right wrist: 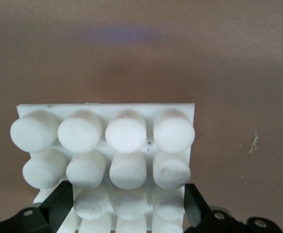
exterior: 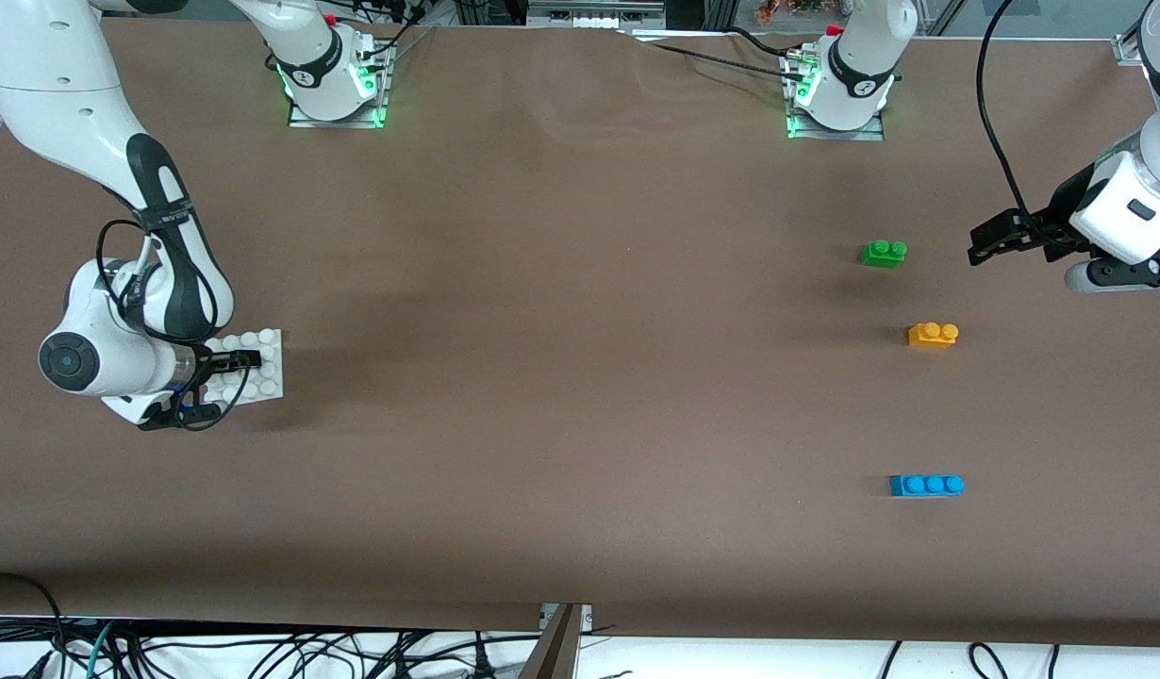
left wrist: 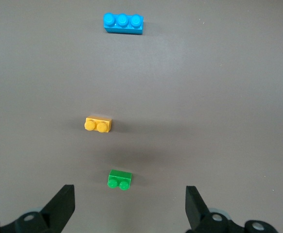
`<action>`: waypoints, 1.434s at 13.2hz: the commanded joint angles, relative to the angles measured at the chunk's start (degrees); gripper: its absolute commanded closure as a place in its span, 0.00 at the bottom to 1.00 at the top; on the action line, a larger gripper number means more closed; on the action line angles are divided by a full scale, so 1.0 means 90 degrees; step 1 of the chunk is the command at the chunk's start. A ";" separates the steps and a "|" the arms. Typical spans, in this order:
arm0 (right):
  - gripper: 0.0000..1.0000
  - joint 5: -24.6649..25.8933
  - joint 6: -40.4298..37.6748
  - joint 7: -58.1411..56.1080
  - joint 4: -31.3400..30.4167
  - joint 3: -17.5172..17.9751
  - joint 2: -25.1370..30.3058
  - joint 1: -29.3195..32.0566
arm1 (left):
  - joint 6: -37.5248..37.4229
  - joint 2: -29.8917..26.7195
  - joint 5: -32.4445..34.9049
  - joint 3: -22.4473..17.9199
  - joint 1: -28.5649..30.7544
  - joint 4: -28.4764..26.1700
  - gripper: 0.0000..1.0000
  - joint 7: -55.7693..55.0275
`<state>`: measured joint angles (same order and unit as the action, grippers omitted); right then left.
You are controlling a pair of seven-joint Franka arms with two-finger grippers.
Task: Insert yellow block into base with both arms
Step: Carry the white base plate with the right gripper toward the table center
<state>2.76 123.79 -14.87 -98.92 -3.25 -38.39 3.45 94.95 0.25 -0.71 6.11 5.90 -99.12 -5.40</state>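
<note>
Front view: the yellow block (exterior: pixel 933 334) lies studs up on the brown table (exterior: pixel 580 377) toward the left arm's end, untouched. The green brick (exterior: pixel 884 253) sits farther from the front camera than it, the blue three-stud brick (exterior: pixel 926 485) nearer; all three are well apart. The left gripper (exterior: pixel 984 247) is in the air at that same end of the table, near the green brick, holding nothing. Left wrist view: its fingers (left wrist: pixel 61 206) are spread wide, with the green brick (left wrist: pixel 119 179), the yellow block (left wrist: pixel 98 124) and the blue brick (left wrist: pixel 123 23) in a row on the table below. The base (exterior: pixel 255 364) lies flat at the right arm's end. The right gripper (exterior: pixel 229 359) is down at the base. Right wrist view: its fingers (right wrist: pixel 62 204) stand on either side of the base (right wrist: pixel 107 141), around its edge rows of studs; whether they press it cannot be told.
</note>
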 commanded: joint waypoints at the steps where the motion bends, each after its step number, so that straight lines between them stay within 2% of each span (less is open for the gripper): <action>1: 0.00 -0.0375 0.0230 -0.0047 -0.0044 0.0272 -0.0178 -0.0031 | -0.0013 -0.0106 -0.0107 0.0015 0.0057 -0.0091 0.00 0.0141; 6: 0.00 -0.0463 0.0426 0.0410 -0.0025 0.0410 -0.0256 -0.0392 | -0.0013 -0.0106 -0.0107 0.0015 0.0057 -0.0091 0.00 0.0141; 12: 0.00 -0.0473 0.0464 0.1525 0.0053 0.0410 -0.0333 -0.1349 | -0.0013 -0.0106 -0.0107 0.0015 0.0057 -0.0091 0.00 0.0141; 19: 0.00 -0.0551 0.0972 0.2998 0.0170 0.0410 -0.0597 -0.2540 | -0.0013 -0.0096 -0.0107 0.0015 0.0057 -0.0091 0.00 0.0141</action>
<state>-0.23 129.08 8.03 -98.85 -0.03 -38.80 -16.31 94.95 0.25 -0.71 6.11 5.90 -99.13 -5.40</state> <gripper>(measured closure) 0.000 0.000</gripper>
